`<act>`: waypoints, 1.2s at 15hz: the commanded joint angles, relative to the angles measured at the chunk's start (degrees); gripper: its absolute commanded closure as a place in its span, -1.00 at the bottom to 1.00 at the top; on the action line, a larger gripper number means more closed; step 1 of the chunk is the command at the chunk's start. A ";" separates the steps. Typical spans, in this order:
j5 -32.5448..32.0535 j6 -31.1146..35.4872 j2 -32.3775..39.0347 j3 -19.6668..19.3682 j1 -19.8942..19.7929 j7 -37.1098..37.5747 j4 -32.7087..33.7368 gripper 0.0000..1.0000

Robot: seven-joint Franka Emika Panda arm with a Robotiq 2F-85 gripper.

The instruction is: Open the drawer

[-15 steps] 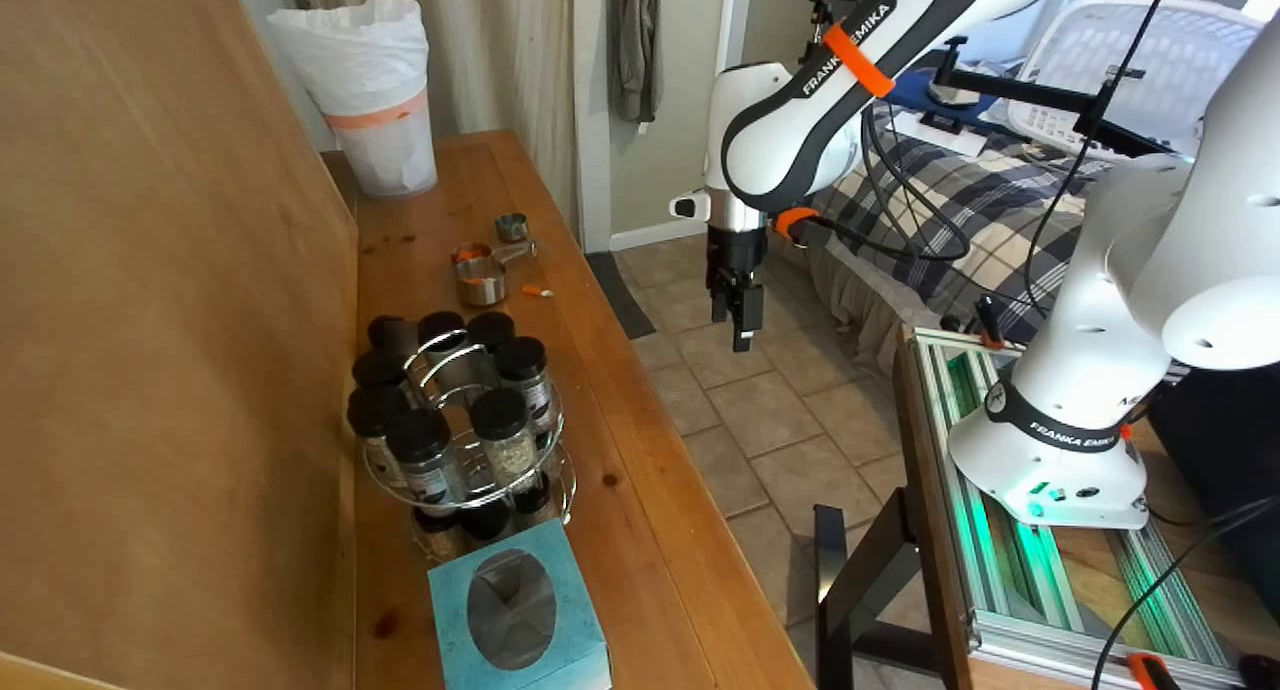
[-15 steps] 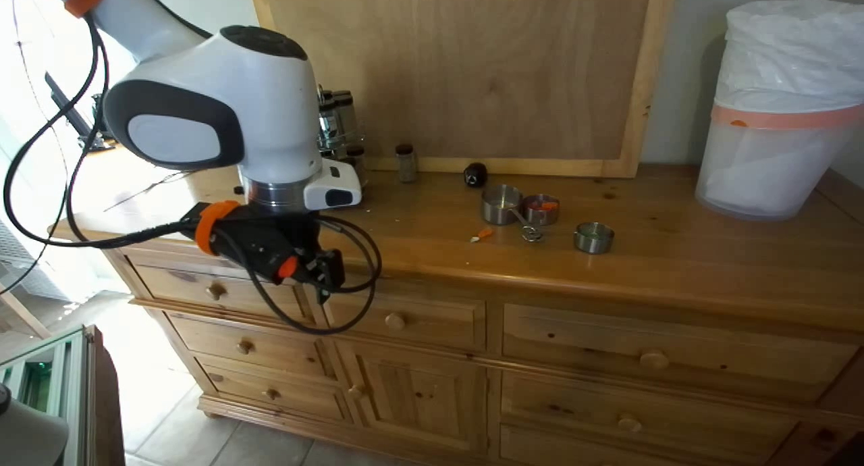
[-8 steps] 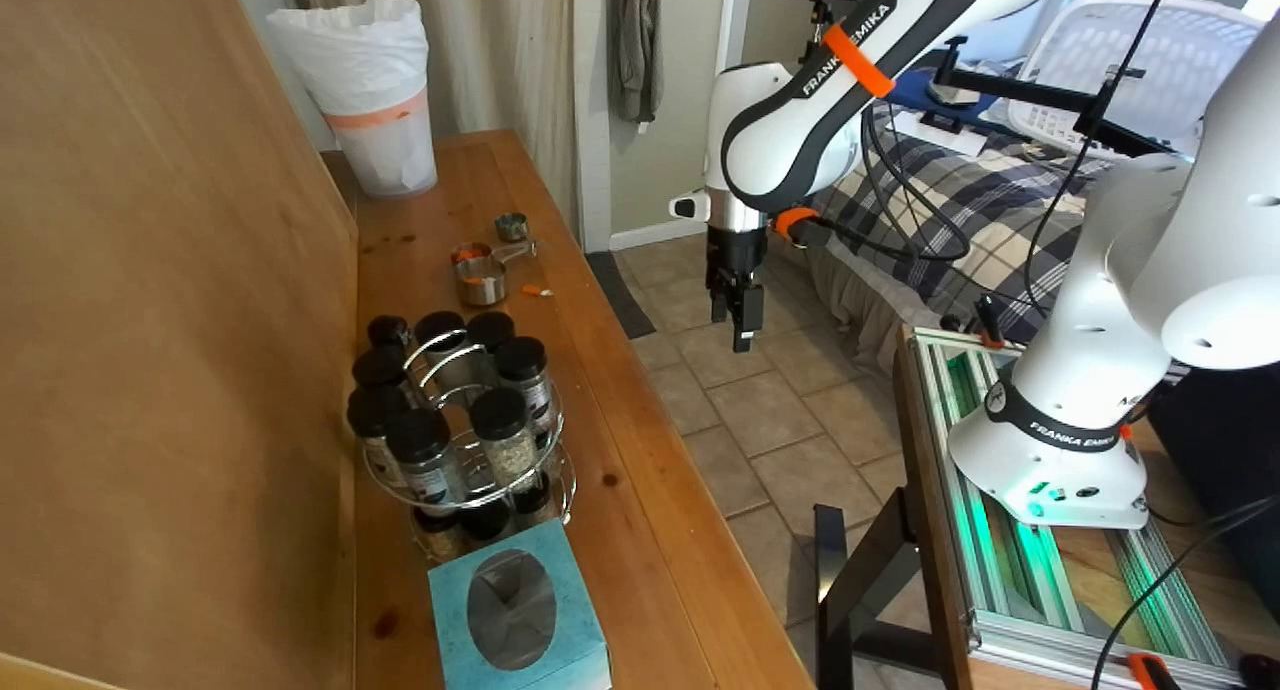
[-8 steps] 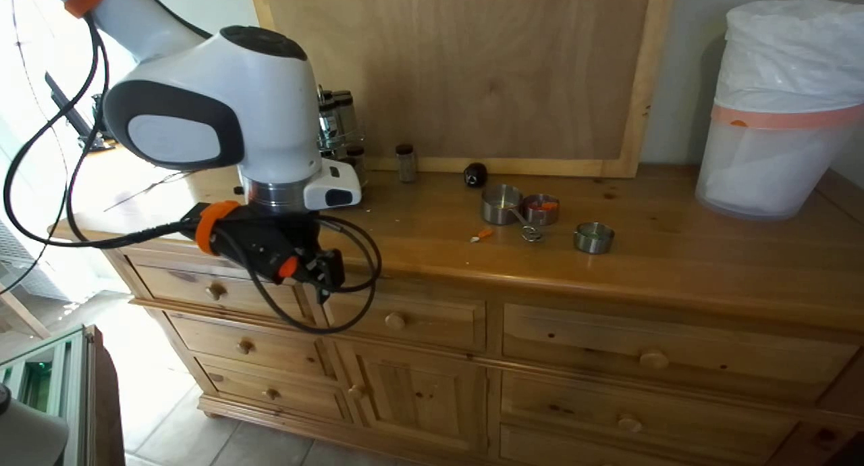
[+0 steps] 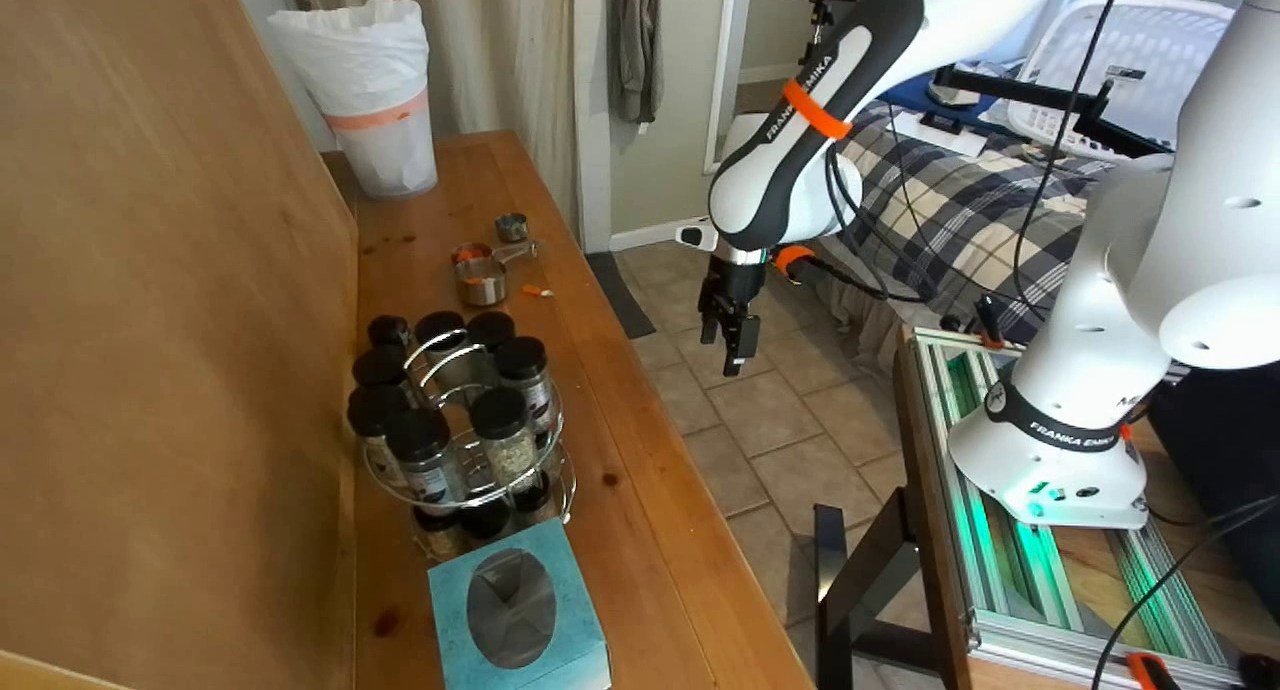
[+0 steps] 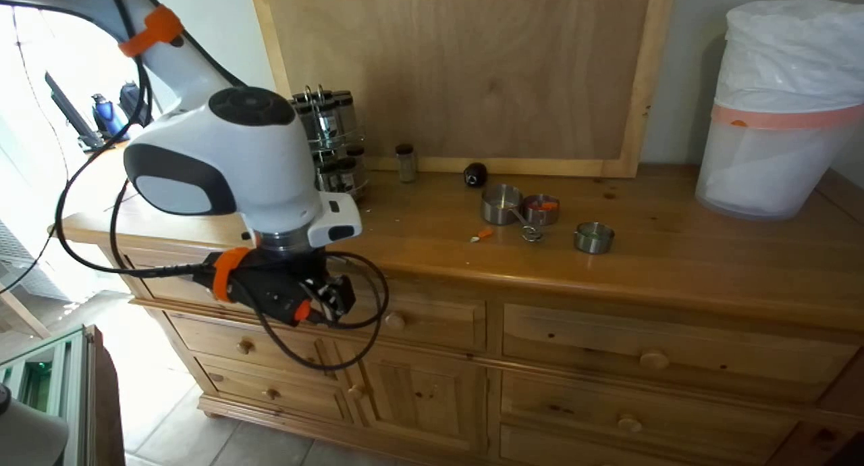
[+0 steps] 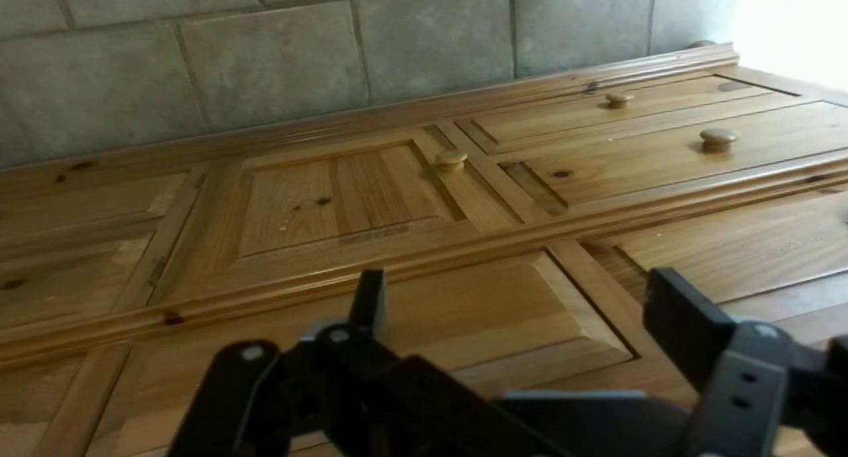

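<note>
Apparently one metal cup (image 6: pixel 542 219) holds orange scraps (image 6: pixel 548 206); the gripper (image 7: pixel 518 298), jaws apart, hangs clear of the closed drawer (image 7: pixel 477 311).

The cameras look down: in an exterior view, along the light-brown wooden dresser (image 5: pixel 650 560) toward the far white plastic bin (image 5: pixel 390 150); in an exterior view, at the panelled wooden front (image 6: pixel 422 398). Both share bin and dresser top (image 6: pixel 675 243). The wrist view, nearest, looks down that front past the black two-fingered gripper (image 7: pixel 518 298).
</note>
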 commanded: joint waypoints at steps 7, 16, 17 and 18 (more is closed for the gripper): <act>38.48 10.18 16.86 11.64 -6.37 -40.75 11.60 -1.00; 39.31 11.51 16.88 12.30 -5.94 -42.46 12.03 -1.00; 39.31 11.51 16.88 12.30 -5.94 -42.45 12.03 -1.00; 43.55 11.30 18.01 13.52 -7.35 -45.70 14.32 -1.00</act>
